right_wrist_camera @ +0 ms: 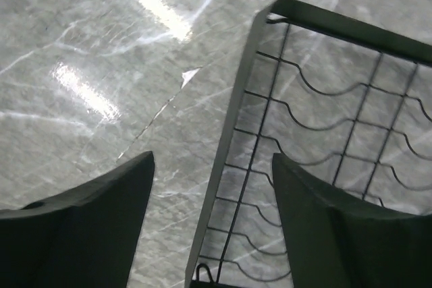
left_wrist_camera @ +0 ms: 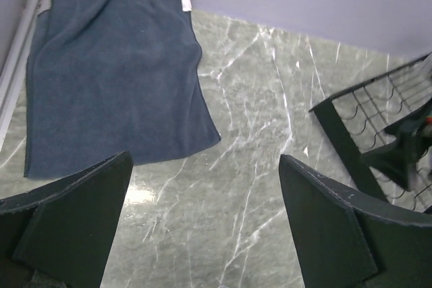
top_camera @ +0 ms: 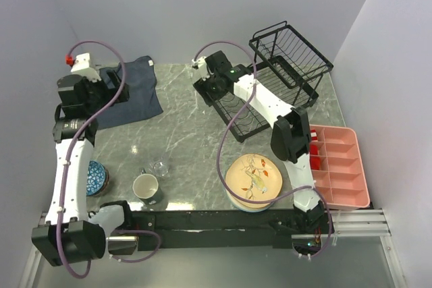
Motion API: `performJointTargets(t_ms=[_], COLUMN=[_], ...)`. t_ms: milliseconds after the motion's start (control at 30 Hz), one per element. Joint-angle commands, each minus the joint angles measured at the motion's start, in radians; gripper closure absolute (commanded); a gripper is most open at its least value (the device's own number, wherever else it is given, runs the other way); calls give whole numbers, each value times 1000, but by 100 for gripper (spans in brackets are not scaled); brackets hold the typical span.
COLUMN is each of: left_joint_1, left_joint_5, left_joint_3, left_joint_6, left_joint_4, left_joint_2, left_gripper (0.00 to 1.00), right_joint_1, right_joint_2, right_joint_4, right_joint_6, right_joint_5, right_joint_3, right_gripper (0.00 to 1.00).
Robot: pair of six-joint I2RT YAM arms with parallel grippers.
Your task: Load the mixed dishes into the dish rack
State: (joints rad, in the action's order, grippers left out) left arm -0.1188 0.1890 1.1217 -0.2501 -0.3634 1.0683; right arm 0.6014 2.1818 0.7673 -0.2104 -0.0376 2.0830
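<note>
The black wire dish rack (top_camera: 273, 92) stands at the back right, with nothing in it. My right gripper (top_camera: 208, 84) is at its left end. In the right wrist view the right gripper (right_wrist_camera: 213, 158) is open, and the rack's rim bar (right_wrist_camera: 233, 146) passes between the jaws without touching either. My left gripper (top_camera: 113, 87) hovers open over the dark blue cloth, gripping nothing. The peach plate (top_camera: 254, 177) lies near the front right. A white mug (top_camera: 146, 187), a clear glass (top_camera: 160, 168) and a blue bowl (top_camera: 96, 177) sit at the front left.
A dark blue cloth (left_wrist_camera: 108, 72) lies at the back left under the left arm. A pink compartmented tray (top_camera: 341, 165) lies at the right edge beside the plate. The rack's tall wire back section (top_camera: 291, 48) rises near the rear wall.
</note>
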Motion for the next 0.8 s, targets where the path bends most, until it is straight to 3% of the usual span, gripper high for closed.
performJointTargets(t_ms=[0,133,633,767], left_joint_1=[-51,-61,-96,-97], left_joint_5=[86,86,153,152], left_joint_3=[3,-17,-11,-19], left_joint_6=[-40,-9,-35,-35], left_joint_4=[6,-22,6,9], left_joint_2=[-53,-68,-14,-11], left_gripper=[4,4,3,3], right_joint_1=[-14,-17,-48,-52], right_joint_2=[30,58,131,139], right_joint_4=[23,23,38,36], right_joint_6=[-35,-38,-52,-61], right_joint_5=[-70,-82,-56,-50], right_joint_3=[71,52,49,54], right_gripper=[27,33,37,46])
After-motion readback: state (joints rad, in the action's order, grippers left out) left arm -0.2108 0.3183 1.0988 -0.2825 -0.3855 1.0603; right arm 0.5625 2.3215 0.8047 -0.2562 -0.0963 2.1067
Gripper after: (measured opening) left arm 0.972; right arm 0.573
